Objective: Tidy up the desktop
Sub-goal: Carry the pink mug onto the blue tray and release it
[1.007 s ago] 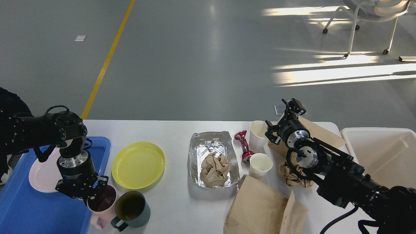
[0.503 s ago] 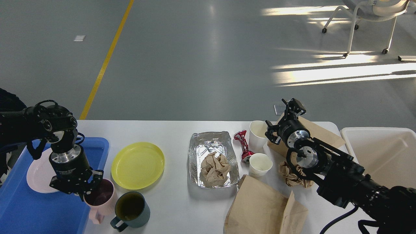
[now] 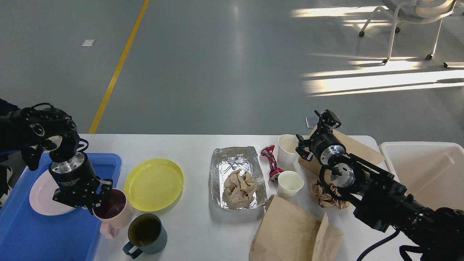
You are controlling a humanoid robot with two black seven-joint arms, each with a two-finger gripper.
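The white desktop (image 3: pixel 192 145) carries dishes and litter. My left gripper (image 3: pixel 95 206) points down at the edge of the blue tray (image 3: pixel 21 235) and is shut on the rim of a pink mug (image 3: pixel 115 214), which hangs tilted over the tray's right edge. A dark green mug (image 3: pixel 146 232) stands just to its right, and a yellow plate (image 3: pixel 153 184) lies behind them. My right gripper (image 3: pixel 326 120) is raised over a brown paper bag (image 3: pixel 359 148) at the back right, next to a white paper cup (image 3: pixel 286 146). Its fingers are spread wide open.
A pale plate (image 3: pixel 38 197) lies in the blue tray. A foil tray (image 3: pixel 235 159) holds crumpled brown paper (image 3: pixel 239 186). Also on the desktop are a crushed red can (image 3: pixel 271 161), a second paper cup (image 3: pixel 290 183), a paper ball (image 3: pixel 326 197) and a front paper bag (image 3: pixel 295 232). An off-white bin (image 3: pixel 424 174) stands at the right.
My left gripper has moved left and slightly up, carrying the pink mug away from the green mug toward the blue tray. The right arm has not moved.
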